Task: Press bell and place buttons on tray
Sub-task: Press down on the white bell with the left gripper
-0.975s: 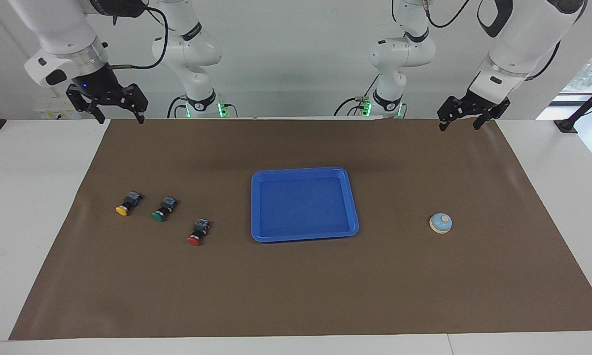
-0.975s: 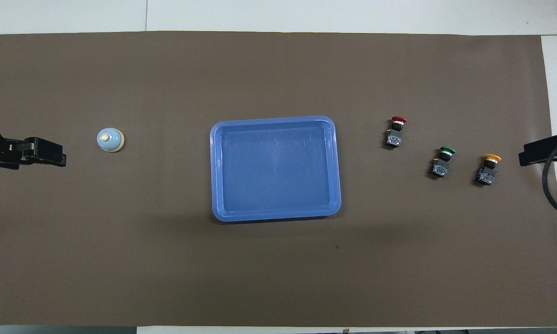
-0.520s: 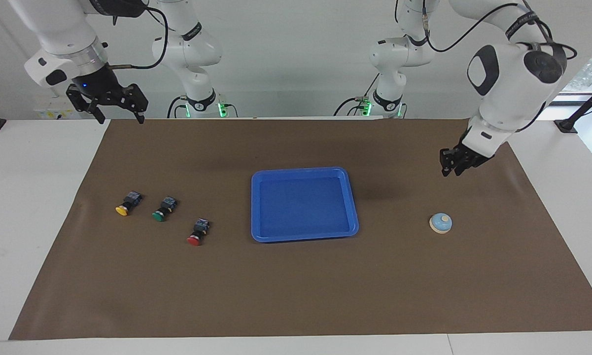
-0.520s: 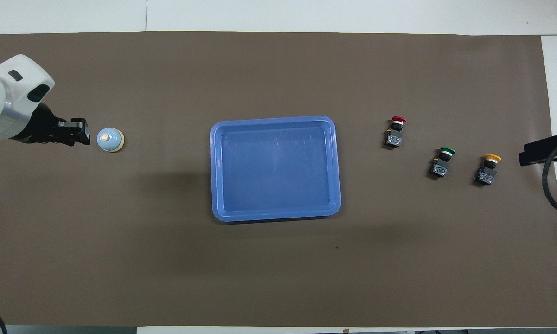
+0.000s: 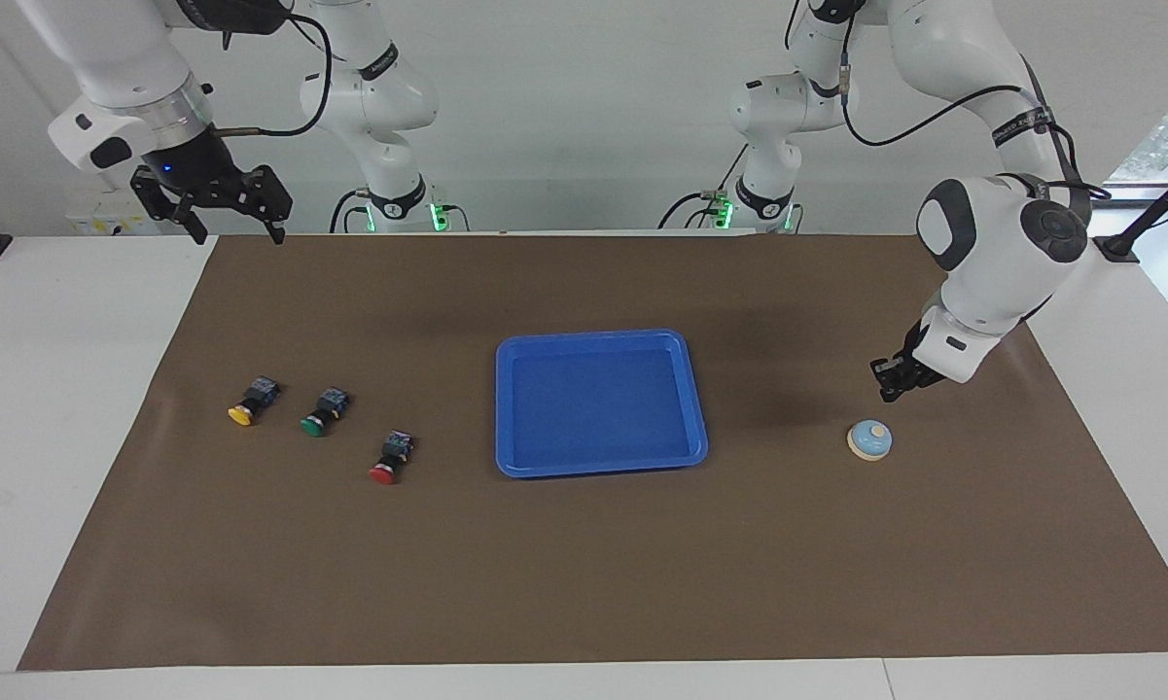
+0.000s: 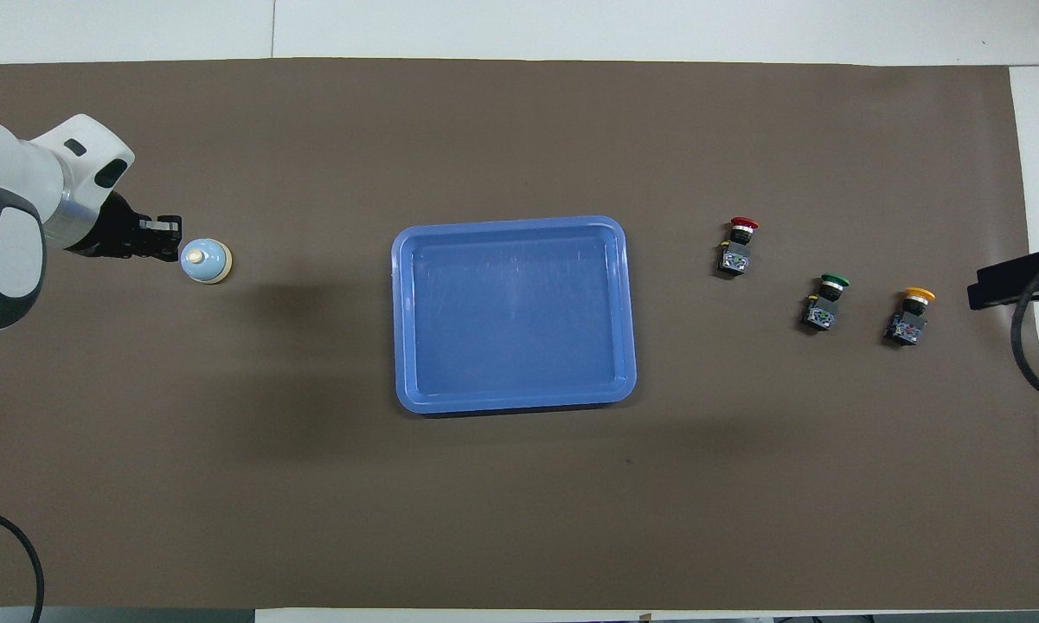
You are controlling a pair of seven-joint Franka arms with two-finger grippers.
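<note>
While the right arm waits raised over the mat's corner at its own end of the table, its right gripper [image 5: 233, 229] has its fingers spread wide and holds nothing. Below it, farther from the robots, the three buttons lie on their sides on the brown mat [image 5: 584, 583]: the yellow button [image 5: 252, 401] closest under that gripper, the green button [image 5: 325, 410] beside it toward the tray, and the red button [image 5: 391, 457] farther out again and nearest the tray. All three lie apart from one another and from the tray's rim.

The left gripper [image 5: 888, 391] hangs low above the mat, its fingertips pressed together with nothing between them. Just below its tip, a little farther from the robots, sits the bell [image 5: 869, 439], upright on its cream base, with a clear gap between it and the fingertips in the facing view. From overhead the left gripper's tip appears right beside the bell's edge.

The tray [image 5: 697, 408] lies flat at the middle of the mat, between the two grippers, well apart from the bell.
</note>
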